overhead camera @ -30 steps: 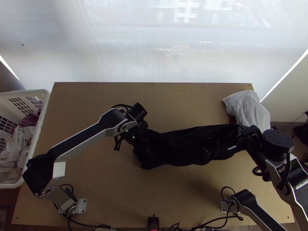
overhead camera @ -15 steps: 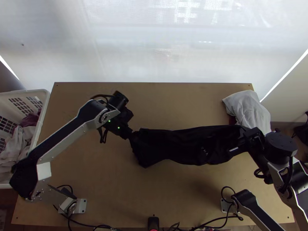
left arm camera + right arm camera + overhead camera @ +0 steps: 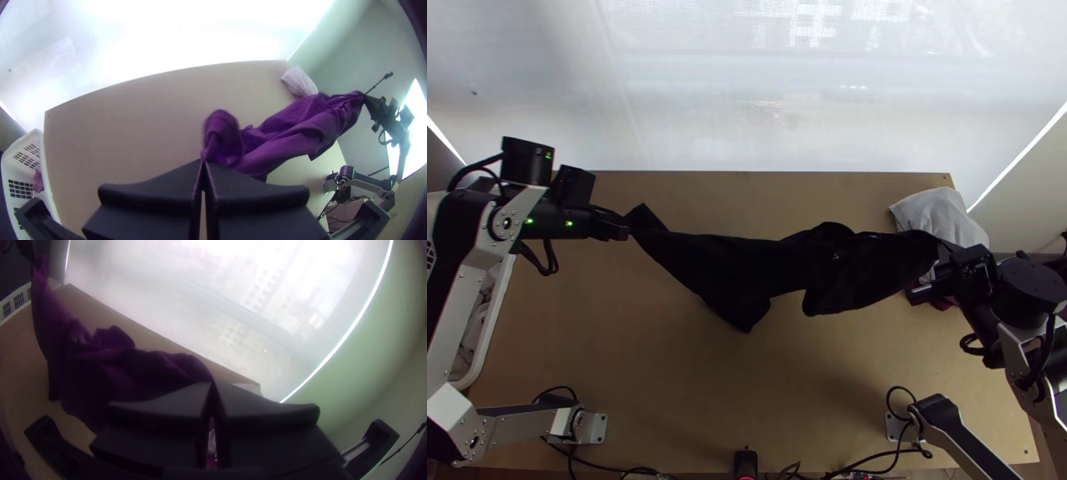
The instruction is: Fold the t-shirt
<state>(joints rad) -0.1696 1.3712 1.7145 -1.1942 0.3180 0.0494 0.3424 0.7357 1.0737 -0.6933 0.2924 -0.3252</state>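
T-shirt (image 3: 747, 272) hangs bunched lengthwise over the table (image 3: 691, 400), between two grippers. Left gripper (image 3: 625, 229): fingers together, clamped on one end of the shirt. Right gripper (image 3: 947, 270): fingers together, clamped on the opposite end. White cloth (image 3: 939, 216) lies at the far right corner; basket (image 3: 494, 328) stands beside the left edge.

basket (image 3: 493, 316) partly behind left arm (image 3: 469, 339), white cloth (image 3: 939, 214) partly behind t-shirt (image 3: 779, 268), right arm (image 3: 1033, 390) cut off at top view's edge
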